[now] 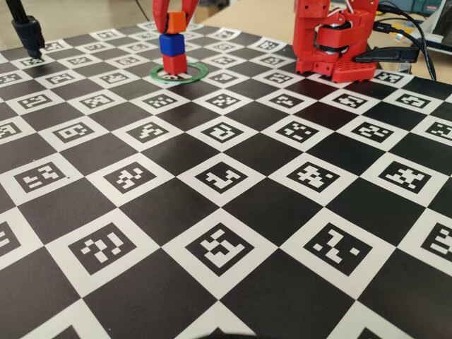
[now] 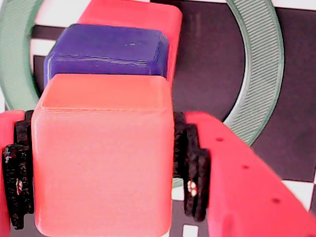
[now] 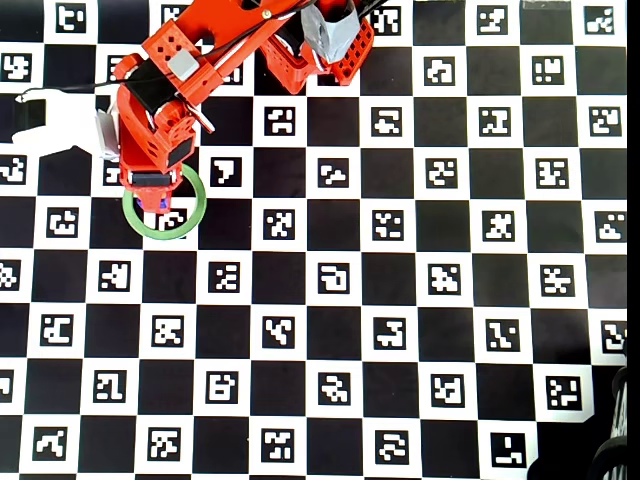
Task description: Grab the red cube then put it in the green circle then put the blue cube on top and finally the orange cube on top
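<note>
Red two-finger gripper clamped on matte orange plastic cube, atop blue cube, red cube, inside flat green ring.

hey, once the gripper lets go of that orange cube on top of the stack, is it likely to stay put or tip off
Probably stays: the orange cube has flat faces and sits roughly squarely over the blue cube and red cube inside the green circle. It looks rigid, held between the pads without deforming. The narrow three-high stack could topple if the gripper nudges it while opening.
</note>
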Motion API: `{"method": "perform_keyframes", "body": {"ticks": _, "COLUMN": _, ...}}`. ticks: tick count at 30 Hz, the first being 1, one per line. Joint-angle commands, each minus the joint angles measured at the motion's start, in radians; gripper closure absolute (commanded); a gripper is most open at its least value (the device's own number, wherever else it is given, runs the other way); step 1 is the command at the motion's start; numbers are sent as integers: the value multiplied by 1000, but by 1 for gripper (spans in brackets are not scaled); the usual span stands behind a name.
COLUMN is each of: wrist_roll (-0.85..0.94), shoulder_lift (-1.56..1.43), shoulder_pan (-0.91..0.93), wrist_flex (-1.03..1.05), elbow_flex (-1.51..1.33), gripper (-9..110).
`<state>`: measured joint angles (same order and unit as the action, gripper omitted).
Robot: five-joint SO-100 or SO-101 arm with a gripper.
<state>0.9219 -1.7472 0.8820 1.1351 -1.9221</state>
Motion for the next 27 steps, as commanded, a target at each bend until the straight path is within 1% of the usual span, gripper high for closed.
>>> {"method": "perform_keyframes", "body": {"ticks": 1, "wrist_roll": -17, "shoulder_lift": -83, "shoulder_pan": 15, "wrist_flex": 0, "elbow_flex": 109, "gripper": 100}}
{"method": "perform_keyframes", "body": {"ticks": 27, "wrist_roll": -31, "shoulder_lift": -43, "shoulder_pan": 15, "wrist_flex": 8, "elbow_flex": 115, "gripper": 100}}
